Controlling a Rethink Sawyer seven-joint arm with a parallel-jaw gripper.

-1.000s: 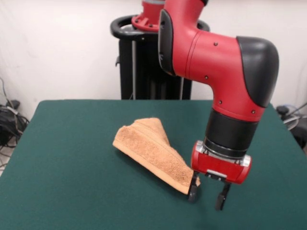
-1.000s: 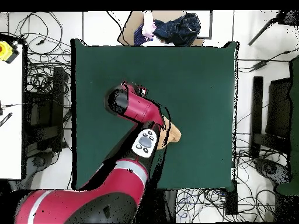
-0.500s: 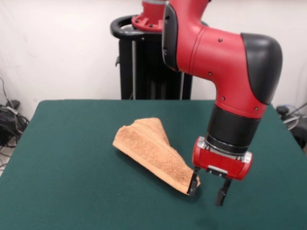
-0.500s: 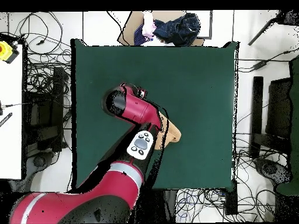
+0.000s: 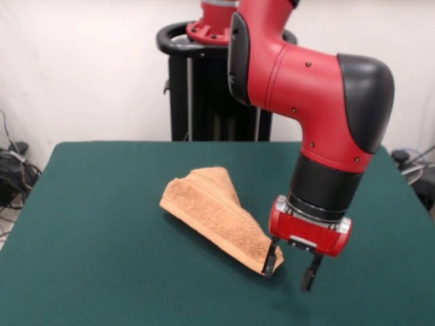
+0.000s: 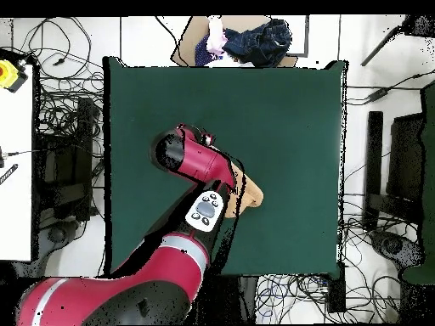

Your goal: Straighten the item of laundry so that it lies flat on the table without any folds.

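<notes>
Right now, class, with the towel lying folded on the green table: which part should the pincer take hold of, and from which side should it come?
Probably the folded towel's lower-right tip in the front view. It tapers to a narrow corner there, thin enough to fit between the fingers, and the open pincer already hangs beside it with one finger at that tip. Coming from above and closing across the corner suits, since the table around it is bare.

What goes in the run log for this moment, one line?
towel: folded on table | gripper: open, at towel's corner, not touching | not grasped yet
</notes>
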